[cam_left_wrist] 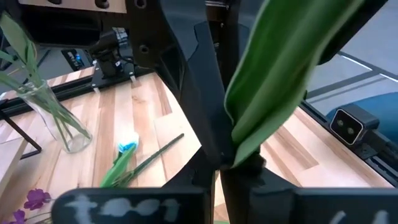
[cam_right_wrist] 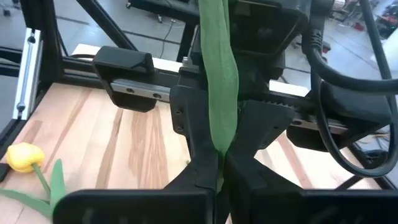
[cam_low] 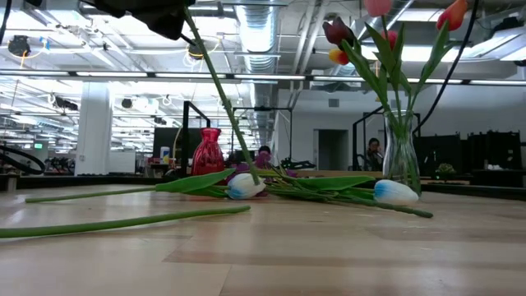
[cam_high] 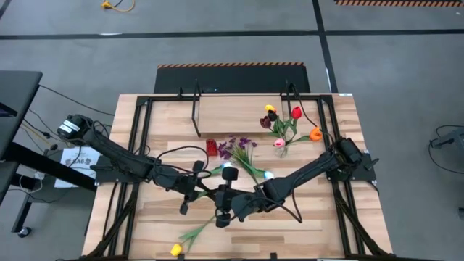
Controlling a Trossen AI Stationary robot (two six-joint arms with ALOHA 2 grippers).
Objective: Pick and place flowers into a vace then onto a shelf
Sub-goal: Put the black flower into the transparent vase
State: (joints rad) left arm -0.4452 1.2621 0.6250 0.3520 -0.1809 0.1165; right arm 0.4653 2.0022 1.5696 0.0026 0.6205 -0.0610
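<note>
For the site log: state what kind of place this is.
Likely a large industrial lab or workshop: exposed ceiling ducts and strip lights, a taped concrete floor, and other black test frames beyond the table.

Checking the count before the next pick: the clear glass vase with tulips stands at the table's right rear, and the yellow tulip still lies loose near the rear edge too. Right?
Not quite. The clear glass vase with tulips does stand at the right rear, but the loose yellow tulip lies at the front edge of the table, left of centre, as the high view shows.

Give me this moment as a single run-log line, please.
left gripper: shut on tulip stem | right gripper: shut on same stem | vase: holds tulips, on table
</note>
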